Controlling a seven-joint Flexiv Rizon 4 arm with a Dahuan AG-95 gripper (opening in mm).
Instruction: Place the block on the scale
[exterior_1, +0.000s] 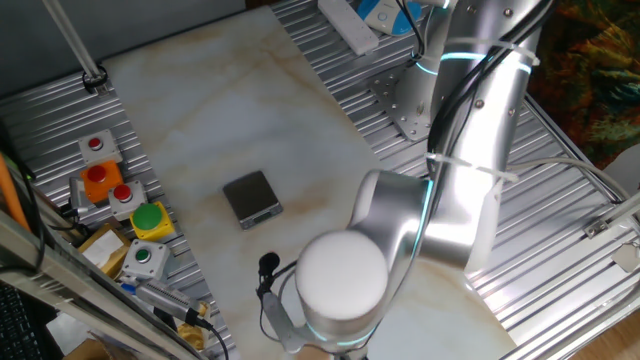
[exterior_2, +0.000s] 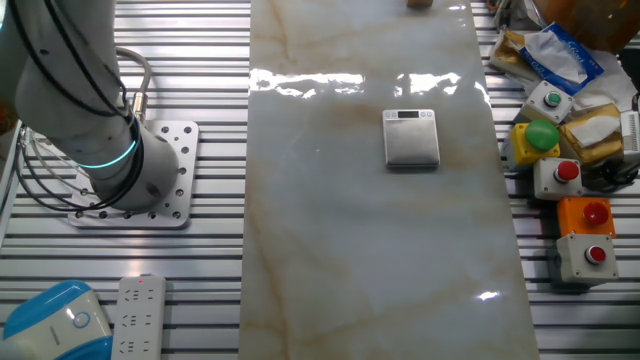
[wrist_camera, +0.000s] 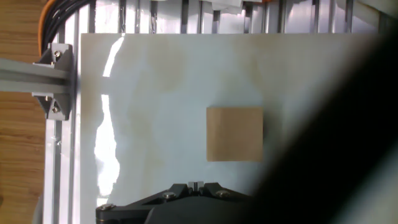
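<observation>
Hand view, nearest first: the gripper (wrist_camera: 196, 186) body shows only as a dark housing along the bottom edge, with two screws and a small centre seam. A large dark blurred shape covers the right side and lower right corner. The fingertips are visible at the bottom centre, and the jaws stand together. Nothing is seen held.

Just beyond the housing, the block (wrist_camera: 234, 134) lies flat on the marble table top (wrist_camera: 155, 93), top face square to the camera. It sits slightly right of the housing's centre seam and apart from it, with bare marble between. Its right edge is near the dark blur.

Farther out in the same view: an aluminium bracket (wrist_camera: 53, 81) at the left edge of the table, and cables at the top left.

In one fixed view, the arm's wrist (exterior_1: 340, 280) hides the hand and the block. The scale (exterior_1: 251, 197) sits on the marble mid-table, well apart from the arm. The button boxes (exterior_1: 125, 200) line the left rail.

In the other fixed view, the scale (exterior_2: 411, 137) has its top bare, and the arm base (exterior_2: 125, 170) is at left. A tan corner at the top edge may be the block; too little shows to tell.
</observation>
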